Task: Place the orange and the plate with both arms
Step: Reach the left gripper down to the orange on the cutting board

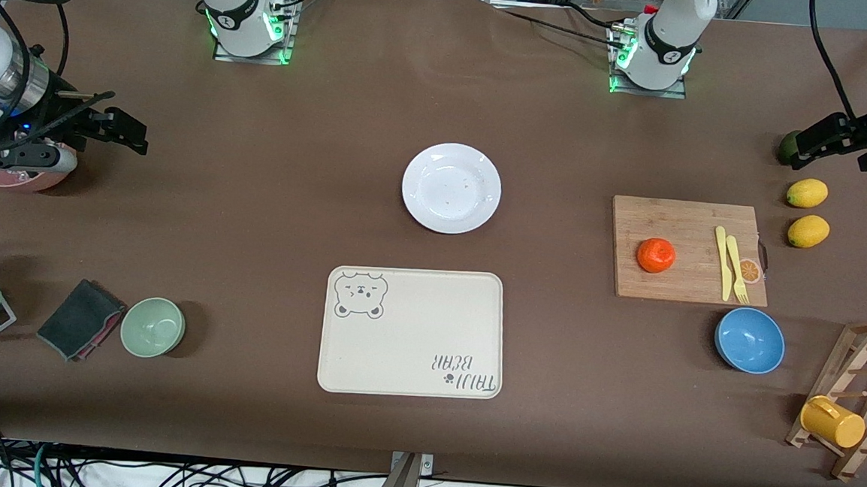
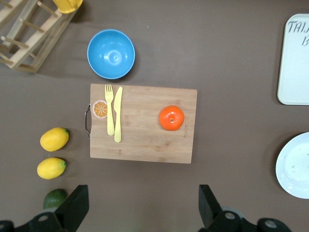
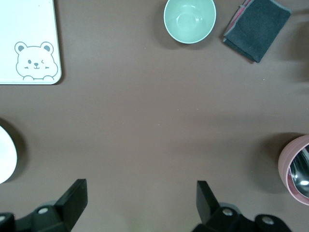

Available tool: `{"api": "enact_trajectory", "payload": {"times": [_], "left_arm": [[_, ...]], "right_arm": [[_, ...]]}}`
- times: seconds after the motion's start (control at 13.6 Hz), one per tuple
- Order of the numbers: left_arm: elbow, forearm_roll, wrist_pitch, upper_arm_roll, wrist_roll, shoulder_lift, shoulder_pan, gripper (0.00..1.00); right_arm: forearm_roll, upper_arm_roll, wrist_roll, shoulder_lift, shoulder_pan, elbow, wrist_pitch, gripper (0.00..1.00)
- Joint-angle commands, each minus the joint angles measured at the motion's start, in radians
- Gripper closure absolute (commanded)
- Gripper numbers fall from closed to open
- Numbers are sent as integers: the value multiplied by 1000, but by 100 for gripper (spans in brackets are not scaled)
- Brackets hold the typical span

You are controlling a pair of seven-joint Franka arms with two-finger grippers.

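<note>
Around the plate, mid-table, bare brown cloth on all sides; just nearer the camera, the cream bear-printed tray, rounded corners, well apart from the plate's rim. Glossy white, round, shallow-rimmed. Toward the left arm's end, the orange, bright, slightly flattened, lying on a bamboo cutting board beside a yellow plastic knife and fork. Left gripper spread wide over an avocado, holding nothing; right gripper likewise released at the table's other end, above a pink bowl.
</note>
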Motion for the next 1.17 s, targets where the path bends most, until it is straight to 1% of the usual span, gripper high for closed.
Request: {"api": "enact_trajectory", "payload": {"times": [0.0,0.07,0.15,0.29,0.44,0.66,0.81,0.88,0.95,1.1], "left_arm": [[-97,23,15,-8,10,12,15,0],[-111,22,21,-8,9,14,17,0],[-155,23,79,-8,9,16,17,0],[-267,26,237,-10,7,25,17,0],[-380,26,424,-10,10,33,15,0],[-517,20,629,-13,14,50,15,0],[-600,19,760,-17,14,80,15,0],[-629,19,811,-20,9,100,12,0],[-636,15,843,-36,0,135,9,0],[-636,9,873,-39,-14,185,-9,0]], "right_arm": [[16,3,-9,-9,-6,-6,2,0],[16,3,-9,-9,-6,-6,2,0],[17,3,-9,-9,-6,-6,5,0],[17,3,-7,-9,-4,-5,7,0],[17,3,-7,-9,-6,-5,7,0],[17,3,-7,-9,-6,-6,7,0],[17,14,-6,-9,-4,-5,7,0],[17,22,2,-9,-4,-5,8,0],[17,23,4,-9,-4,-5,10,0],[17,23,5,-9,-4,-5,11,0]]}}
